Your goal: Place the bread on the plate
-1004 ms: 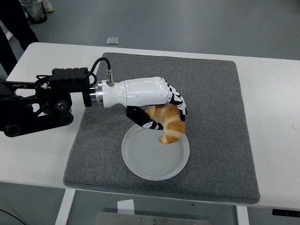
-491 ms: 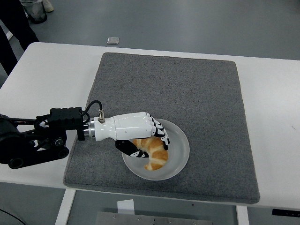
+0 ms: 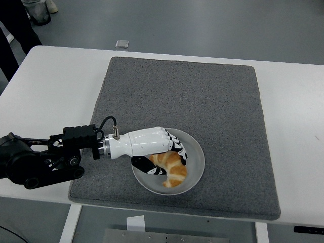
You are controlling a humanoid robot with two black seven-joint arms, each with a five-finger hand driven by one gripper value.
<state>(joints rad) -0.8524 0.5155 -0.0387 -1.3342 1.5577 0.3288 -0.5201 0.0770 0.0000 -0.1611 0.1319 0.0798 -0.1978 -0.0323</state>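
Note:
A golden croissant lies on the white plate, which sits on the front part of a grey mat. My left hand, white with black fingers, reaches in from the left and is low over the plate. Its fingers curl over the croissant's upper end and the thumb sits under it on the near-left side, so the hand is shut on the bread. The croissant's lower tip points toward the plate's front rim. The right arm is out of view.
The grey mat covers most of the white table. A person's dark legs stand past the far left corner. A small square object lies on the floor beyond the table.
The left hand came down from above the mat with the croissant and set it onto the plate. Since half a second ago the bread shows more and sits slightly further right.

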